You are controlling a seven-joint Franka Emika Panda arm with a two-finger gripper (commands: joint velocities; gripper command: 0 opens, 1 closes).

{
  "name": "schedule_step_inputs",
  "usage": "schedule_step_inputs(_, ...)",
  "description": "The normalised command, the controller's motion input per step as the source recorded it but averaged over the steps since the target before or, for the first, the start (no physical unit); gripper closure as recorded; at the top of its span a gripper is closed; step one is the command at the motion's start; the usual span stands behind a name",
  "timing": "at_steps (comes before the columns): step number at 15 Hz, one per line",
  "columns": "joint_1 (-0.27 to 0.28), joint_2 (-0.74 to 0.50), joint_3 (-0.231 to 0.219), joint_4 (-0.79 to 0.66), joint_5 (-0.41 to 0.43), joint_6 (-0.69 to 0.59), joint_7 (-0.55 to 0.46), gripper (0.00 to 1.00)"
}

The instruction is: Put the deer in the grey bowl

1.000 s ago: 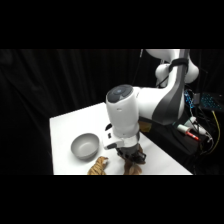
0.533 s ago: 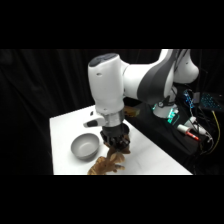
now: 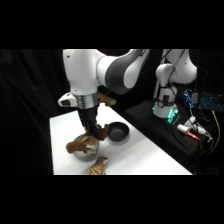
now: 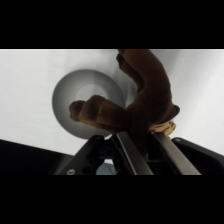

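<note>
The deer [image 3: 82,145], a plain dark brown toy with thin legs, hangs in my gripper [image 3: 95,132], which is shut on it. It hovers right over the grey bowl [image 3: 86,153], which it mostly hides in the side view. From the wrist camera, the deer [image 4: 135,102] fills the middle of the picture between my fingers [image 4: 131,152]. The grey bowl [image 4: 72,97] lies directly beneath it on the white table.
A black bowl [image 3: 119,132] sits just right of the grey one. The striped tiger toy [image 3: 98,166] lies near the table's front edge [image 3: 120,172], below the grey bowl. Electronics and cables stand on a dark surface at the right.
The arm has swung left across the table, carrying the deer from beside the tiger to above the grey bowl. The black bowl has come into sight.
</note>
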Motion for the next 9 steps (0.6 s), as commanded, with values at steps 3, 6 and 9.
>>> schedule_step_inputs(3, -0.031, 0.22, -0.036, 0.33, -0.122, 0.00, 0.05, 0.96)
schedule_step_inputs(6, -0.041, 0.23, -0.024, 0.24, -0.081, 0.03, 0.05, 0.96)
schedule_step_inputs(9, -0.058, 0.21, -0.023, 0.17, -0.059, 0.09, 0.03, 0.96)
